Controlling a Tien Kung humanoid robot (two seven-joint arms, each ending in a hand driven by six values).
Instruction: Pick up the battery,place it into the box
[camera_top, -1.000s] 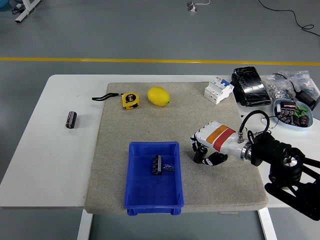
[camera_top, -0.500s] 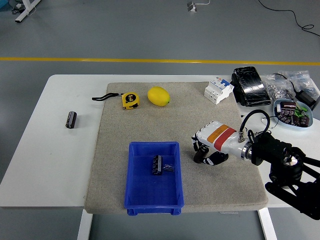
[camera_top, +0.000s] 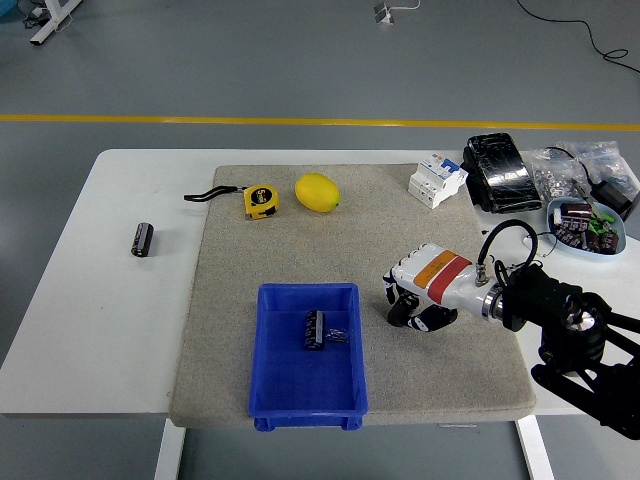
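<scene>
— Where's the battery right now?

— Lying in the blue box, about in the middle of its floor. It's a dark cylinder on its side, and its long axis runs roughly from the near edge of the table toward the far one, tipped only slightly off that line. There's something small and pale touching it on the right, but I can't make out what that is.

— And the robot's hand?

— The right hand is down on the grey mat, just to the right of the box and clear of its wall. The fingers are curled under the white palm with nothing in them.

— The other arm?

— I can't see it from here.

— Isn't there a second battery?

— A similar dark cylinder lies on the bare white table, left of the mat and well apart from the box. It points almost the same way, near edge to far edge.

— Anything else on the mat?

— A yellow tape measure with its black strap trailing left, a lemon just beside it, and a white breaker block at the far right corner. Off the mat on the right sit a black pack and a pale tray of parts.
</scene>
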